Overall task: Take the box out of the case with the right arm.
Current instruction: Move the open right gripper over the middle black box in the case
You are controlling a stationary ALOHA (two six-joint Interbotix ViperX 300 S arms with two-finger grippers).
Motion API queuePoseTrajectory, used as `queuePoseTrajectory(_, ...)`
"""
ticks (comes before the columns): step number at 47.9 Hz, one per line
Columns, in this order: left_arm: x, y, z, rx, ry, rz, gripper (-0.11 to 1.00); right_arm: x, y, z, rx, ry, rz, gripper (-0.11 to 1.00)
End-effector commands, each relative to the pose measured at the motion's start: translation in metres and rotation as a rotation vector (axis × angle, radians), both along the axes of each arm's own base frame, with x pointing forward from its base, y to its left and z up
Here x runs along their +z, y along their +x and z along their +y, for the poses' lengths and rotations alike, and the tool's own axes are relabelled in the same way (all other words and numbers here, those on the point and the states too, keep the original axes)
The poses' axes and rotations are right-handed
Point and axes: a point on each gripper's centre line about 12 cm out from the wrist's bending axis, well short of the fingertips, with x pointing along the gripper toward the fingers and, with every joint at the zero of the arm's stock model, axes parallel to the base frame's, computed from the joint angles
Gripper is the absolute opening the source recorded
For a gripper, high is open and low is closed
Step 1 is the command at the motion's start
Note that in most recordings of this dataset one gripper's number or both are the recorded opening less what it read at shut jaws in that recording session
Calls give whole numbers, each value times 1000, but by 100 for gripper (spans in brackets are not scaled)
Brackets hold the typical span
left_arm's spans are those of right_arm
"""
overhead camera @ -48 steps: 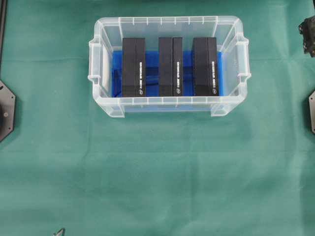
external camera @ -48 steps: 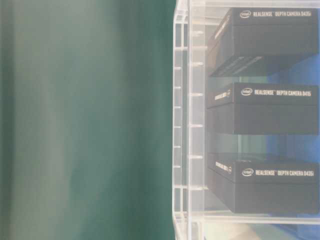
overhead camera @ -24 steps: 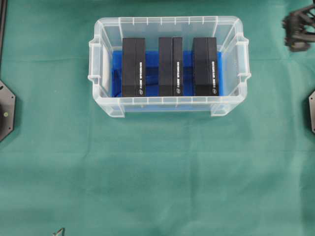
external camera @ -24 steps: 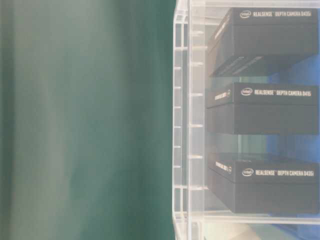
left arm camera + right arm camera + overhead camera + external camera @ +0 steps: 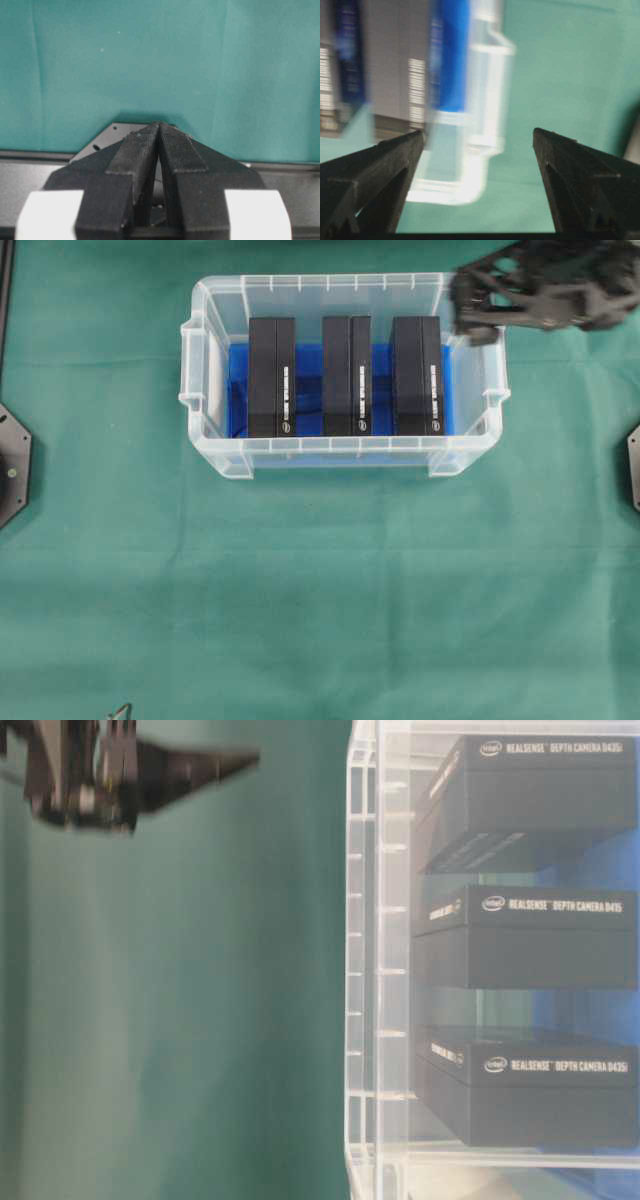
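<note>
The case [image 5: 340, 448], a clear plastic bin with a blue bottom lining [image 5: 237, 380], sits at the upper middle of the green cloth. Three black boxes stand in it side by side: left [image 5: 271, 377], middle [image 5: 347, 375], right [image 5: 418, 375]. My right gripper [image 5: 468, 310], all black lattice, hovers over the case's far right corner, open and empty. In the right wrist view, the open gripper [image 5: 479, 132] frames the blurred case rim [image 5: 485, 115] and cloth. In the left wrist view my left gripper [image 5: 159, 125] is shut on nothing.
Black mounting plates lie at the left edge [image 5: 12, 465] and the right edge [image 5: 634, 465] of the cloth. From table level the case wall [image 5: 365, 970] stands right of centre, with a right gripper finger [image 5: 200, 765] blurred at the top left.
My right gripper has swept in from the top right edge to the case's far right corner, still open. It now shows in the table-level view. Case and boxes have not moved.
</note>
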Motion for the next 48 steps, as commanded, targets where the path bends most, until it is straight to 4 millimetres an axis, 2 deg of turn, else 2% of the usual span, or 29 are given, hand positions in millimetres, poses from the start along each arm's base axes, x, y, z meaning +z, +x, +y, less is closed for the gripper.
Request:
queuePoseTrajectory(1,9,-1,0,-2,-1,-31,0,14,22,0,17,-15,-55,89)
queuePoseTrajectory(12,9,-4,0,-2,1,-5,0,17,62,2,46,-22,-81,89)
queuePoseTrajectory(27,8,-5,0,-2,2,0,0,12,104,1,73,-35,-137,89)
queuePoseTrajectory(35,9,-4,0,-1,3,0,0,9,114,0,79,-31,-144,89)
queuePoseTrajectory(48,9,-4,0,-1,3,0,0,9,115,0,89,-33,-144,89)
